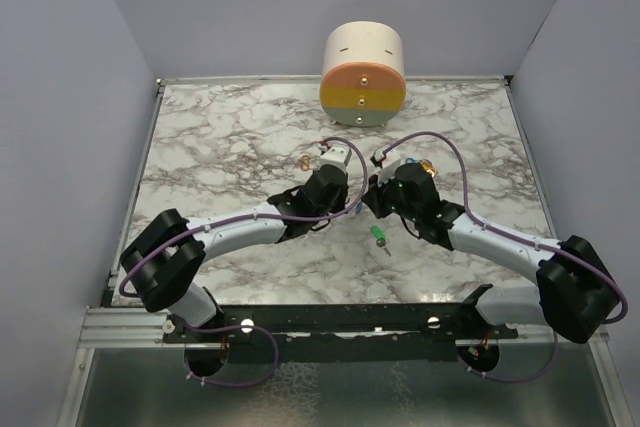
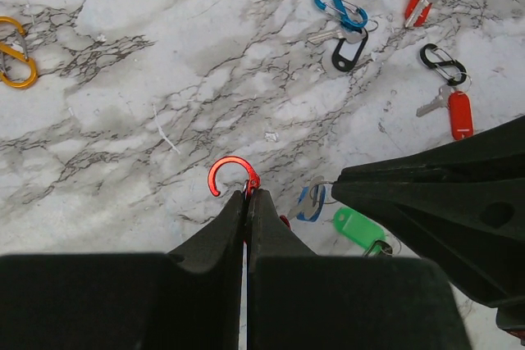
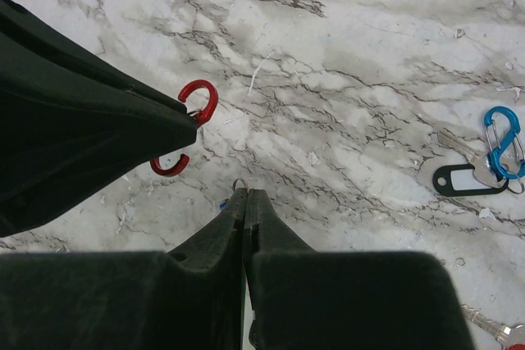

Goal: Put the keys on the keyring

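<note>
Held stock: my left fingers [image 2: 247, 199] pinched shut on the red clip [image 2: 225, 168], open hook jutting past the tips; my right fingers [image 3: 244, 196], the nearer pair, apparently shut on the blue key [image 2: 312, 204], just right of that hook; green key [image 2: 358, 229] on the bench [image 2: 164, 55] below.

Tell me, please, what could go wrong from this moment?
1. The left gripper pinches the red clip only at its thin middle, so it may twist or slip.
2. The right gripper seems shut on a tiny metal ring; it could drop.
3. Both grippers are very close and may collide.
</note>
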Robot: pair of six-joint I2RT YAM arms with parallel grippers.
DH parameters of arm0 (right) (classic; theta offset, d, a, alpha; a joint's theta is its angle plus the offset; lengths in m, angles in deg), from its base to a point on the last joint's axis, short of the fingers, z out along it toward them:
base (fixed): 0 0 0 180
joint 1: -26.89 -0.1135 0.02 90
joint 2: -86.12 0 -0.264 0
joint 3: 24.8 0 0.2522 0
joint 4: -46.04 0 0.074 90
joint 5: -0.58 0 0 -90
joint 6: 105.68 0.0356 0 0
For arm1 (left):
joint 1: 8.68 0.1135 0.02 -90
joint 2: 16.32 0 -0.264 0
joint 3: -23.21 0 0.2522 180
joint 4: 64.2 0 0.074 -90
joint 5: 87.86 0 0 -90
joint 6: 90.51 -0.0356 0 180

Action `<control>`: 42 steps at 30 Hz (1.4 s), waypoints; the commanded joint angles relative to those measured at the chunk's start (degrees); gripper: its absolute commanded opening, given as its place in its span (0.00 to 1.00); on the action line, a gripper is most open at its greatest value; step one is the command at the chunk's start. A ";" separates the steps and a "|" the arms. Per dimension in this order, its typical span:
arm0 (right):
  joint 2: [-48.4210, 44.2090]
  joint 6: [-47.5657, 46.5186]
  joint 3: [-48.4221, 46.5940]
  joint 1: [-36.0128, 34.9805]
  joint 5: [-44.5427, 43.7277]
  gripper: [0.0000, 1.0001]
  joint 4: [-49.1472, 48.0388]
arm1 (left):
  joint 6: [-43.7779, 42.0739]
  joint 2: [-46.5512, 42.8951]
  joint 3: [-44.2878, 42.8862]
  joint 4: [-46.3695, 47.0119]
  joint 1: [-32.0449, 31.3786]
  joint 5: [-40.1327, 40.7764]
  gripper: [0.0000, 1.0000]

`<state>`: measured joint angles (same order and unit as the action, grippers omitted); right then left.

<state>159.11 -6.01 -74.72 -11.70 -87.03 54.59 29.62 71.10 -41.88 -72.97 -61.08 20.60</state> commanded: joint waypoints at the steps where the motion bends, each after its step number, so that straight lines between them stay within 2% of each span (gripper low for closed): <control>1: 0.31 -1.01 -1.35 -0.61 -0.44 0.01 -2.18 | 0.65 1.23 -1.91 1.21 -1.40 -0.53 0.00; 42: -1.97 -2.22 -0.31 -1.75 1.25 0.01 -3.05 | 0.04 4.98 -4.84 1.55 -2.79 0.08 0.00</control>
<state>158.76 -7.10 -74.72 -12.90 -86.99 53.73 29.81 75.23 -44.54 -72.09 -63.57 20.60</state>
